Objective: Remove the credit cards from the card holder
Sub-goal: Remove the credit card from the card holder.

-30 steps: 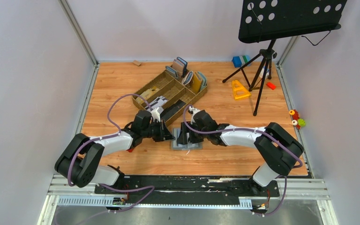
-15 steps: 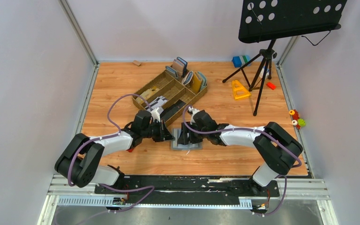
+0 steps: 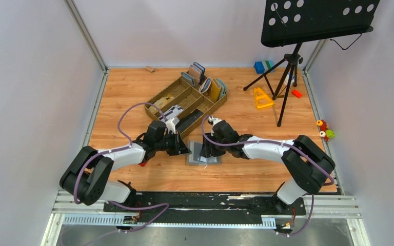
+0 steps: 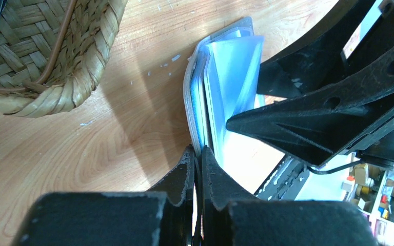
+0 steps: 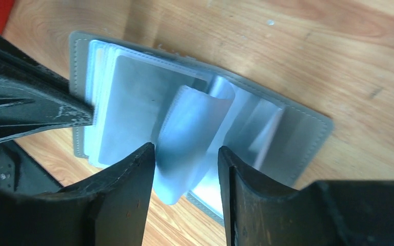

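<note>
On the wooden table (image 3: 133, 174) the big things lie as they did a second ago; the brown tray (image 3: 170, 95) with its upright wallets has not moved, and both arms reach to the same place in front of it.

The card holder (image 3: 204, 159) is flat and open on the table just in front of the tray, between the two claws, its pale blue-grey inside turned upward.

The left gripper (image 4: 197, 154) has kept its place; its jaws are closed together, and in its own wrist view they seem to nip the near edge of the card holder, so we judge that it holds the wallet down.

What has changed is on the other side; the right gripper (image 5: 185, 148) has drawn back a little to the right over the holder and its jaws have come nearer to each other. They are not closed; one finger stands on each side of a clear sleeve (image 5: 192, 136) that curls up from the middle of the holder, one finger touching it; we cannot say that it is pinched already.

For the task this means, we think, that the grasp on a sleeve or on the card inside it is just beginning; no card is out yet, and whether this sleeve contains a card we cannot see.
</note>
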